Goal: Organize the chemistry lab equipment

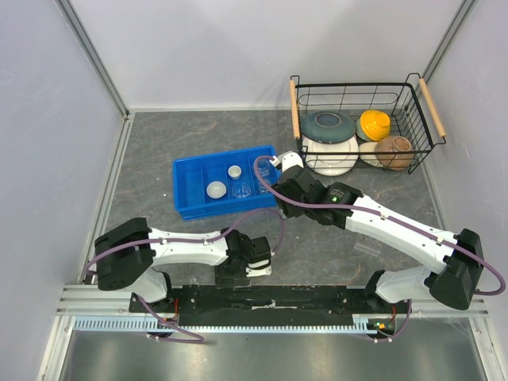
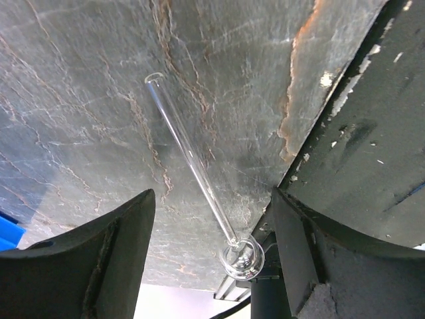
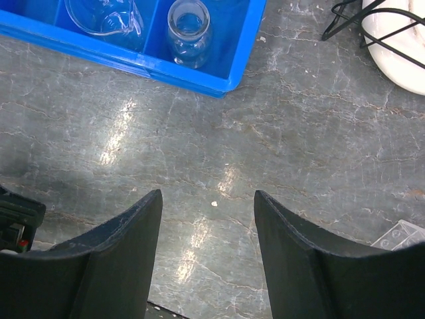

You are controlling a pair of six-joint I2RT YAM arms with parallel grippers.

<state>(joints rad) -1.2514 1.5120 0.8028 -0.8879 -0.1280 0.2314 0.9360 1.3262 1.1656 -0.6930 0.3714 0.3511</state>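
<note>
A clear glass tube (image 2: 189,159) lies on the table near its front edge, with a small round glass piece (image 2: 242,259) at its near end. My left gripper (image 2: 211,199) is open and empty, low over the tube, one finger on each side; it also shows in the top view (image 1: 236,275). My right gripper (image 3: 207,199) is open and empty, raised above bare table just in front of the blue tray (image 1: 190,208); it also shows in the top view (image 1: 290,189). The tray holds a white round dish (image 1: 216,190), a tiny white cup (image 1: 234,171) and glass beakers (image 3: 189,23). A clear tube rack (image 1: 367,248) lies at the right. No blue-capped tubes show.
A black wire basket (image 1: 417,91) with large ceramic bowls stands at the back right. The black rail (image 2: 372,153) along the table's front edge lies right beside the glass tube. Grey walls close in the table on three sides.
</note>
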